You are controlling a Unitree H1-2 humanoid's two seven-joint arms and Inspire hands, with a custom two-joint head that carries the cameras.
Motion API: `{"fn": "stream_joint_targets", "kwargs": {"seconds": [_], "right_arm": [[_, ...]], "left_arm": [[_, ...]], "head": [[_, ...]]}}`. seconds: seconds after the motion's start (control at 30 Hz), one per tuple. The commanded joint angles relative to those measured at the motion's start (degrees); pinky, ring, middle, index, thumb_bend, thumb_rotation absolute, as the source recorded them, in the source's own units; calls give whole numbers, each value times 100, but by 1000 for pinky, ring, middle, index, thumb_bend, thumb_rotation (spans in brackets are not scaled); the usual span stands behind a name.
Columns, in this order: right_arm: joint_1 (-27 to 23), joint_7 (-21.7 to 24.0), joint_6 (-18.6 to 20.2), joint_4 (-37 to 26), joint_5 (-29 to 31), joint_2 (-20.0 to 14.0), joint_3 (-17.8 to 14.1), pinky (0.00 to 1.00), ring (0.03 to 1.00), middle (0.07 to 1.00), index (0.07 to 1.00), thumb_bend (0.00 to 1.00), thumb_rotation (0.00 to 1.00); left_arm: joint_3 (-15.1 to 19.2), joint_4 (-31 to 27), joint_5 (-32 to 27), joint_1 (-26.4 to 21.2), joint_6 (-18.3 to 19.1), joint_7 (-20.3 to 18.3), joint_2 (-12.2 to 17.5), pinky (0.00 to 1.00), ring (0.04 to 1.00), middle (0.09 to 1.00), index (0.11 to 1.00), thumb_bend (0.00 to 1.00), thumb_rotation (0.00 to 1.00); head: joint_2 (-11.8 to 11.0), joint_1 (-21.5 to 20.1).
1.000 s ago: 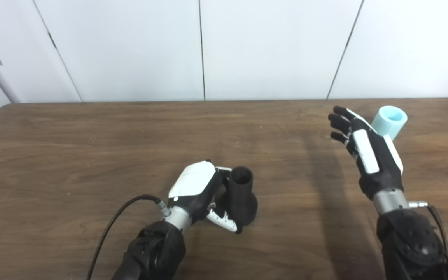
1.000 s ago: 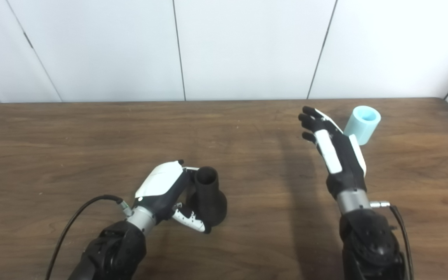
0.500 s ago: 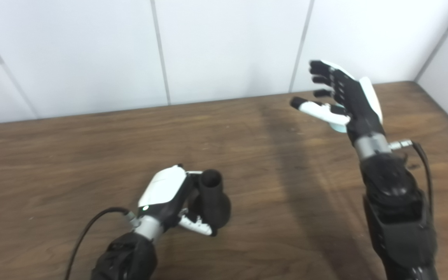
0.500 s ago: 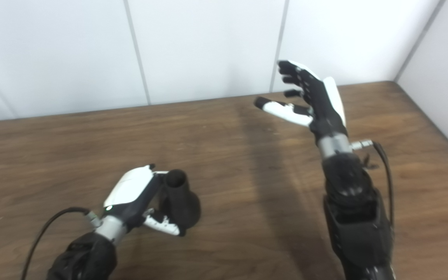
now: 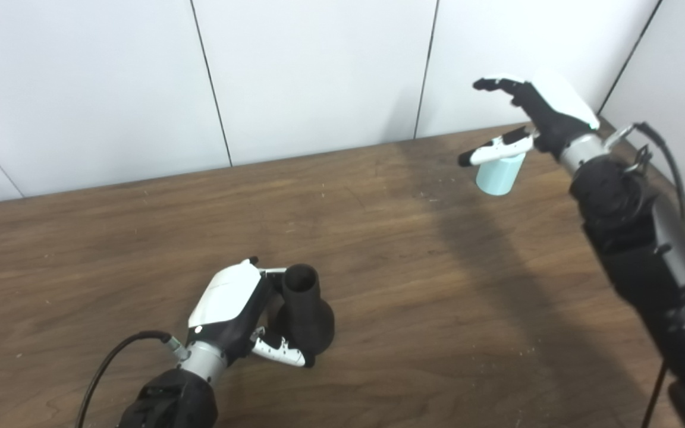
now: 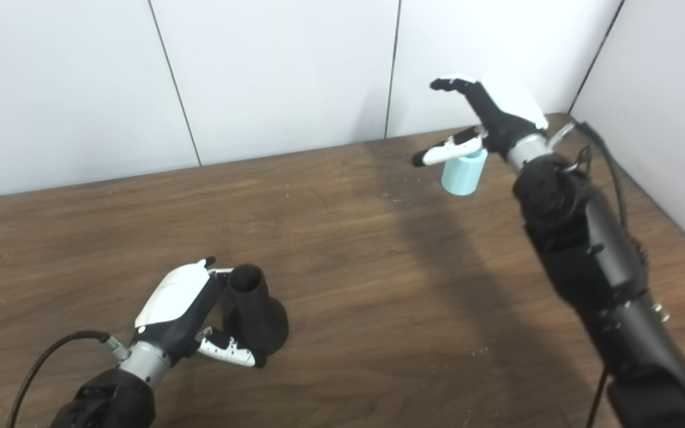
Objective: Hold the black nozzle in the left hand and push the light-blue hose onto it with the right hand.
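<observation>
- Table [image 5: 378, 249]: brown wood, set against white wall panels; bears both task items, which stand well apart
- Right hand [image 5: 536, 116]: raised over the far right corner, fingers spread, thumb stretched across the top of the hose; it grips nothing, and whether the thumb touches the hose cannot be told
- Left hand [image 5: 232, 312]: near the front edge, fingers and thumb wrapped round the nozzle; judged a firm hold, with the base apparently resting on the wood
- Nozzle [image 5: 304, 309]: black, upright, flared base down, narrow open neck up
- Hose [image 5: 499, 172]: short light-blue tube, standing on end near the far right corner, just under the right hand's thumb
- Risk, tipping: the tube is short and stands free; a thumb or finger meeting its rim during descent could knock it over or roll it toward the wall or the right edge
- Risk, poor grasp: closing high on the rim could leave it crooked in the hand and jam it on the neck
- Risk, slipping: a hard push could twist the nozzle in the left hand
</observation>
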Motion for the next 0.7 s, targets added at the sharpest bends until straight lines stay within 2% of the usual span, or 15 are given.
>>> {"fn": "stream_joint_targets", "kwargs": {"seconds": [0.0, 0.2, 0.33, 0.5, 0.67], "right_arm": [[-446, 48, -29, 46, -235, -185, 4, 860, 926, 880, 844, 851, 285], [-964, 523, -28, 828, -419, -70, -36, 865, 940, 920, 883, 930, 237], [-1288, 854, -26, 1402, -813, 65, -14, 861, 943, 932, 891, 976, 234], [-1477, 892, -27, 1878, -888, 79, 102, 912, 951, 938, 892, 972, 171], [-1602, 1004, -27, 2183, -1026, 109, 222, 931, 958, 942, 896, 978, 186]], "left_arm": [[-126, 299, -90, 318, 26, -392, 231, 1000, 805, 493, 479, 525, 0], [-73, 308, -167, 266, 29, -375, 350, 1000, 821, 495, 480, 524, 0], [-47, 329, -224, 261, -2, -366, 426, 1000, 810, 494, 480, 524, 0], [-34, 330, -264, 251, -14, -383, 492, 1000, 807, 492, 480, 525, 0], [-25, 334, -324, 252, -10, -364, 508, 1000, 801, 547, 442, 515, 0]], "head": [[7, -109], [-34, -502], [-68, -640], [-76, -767], [-96, -851]]}}
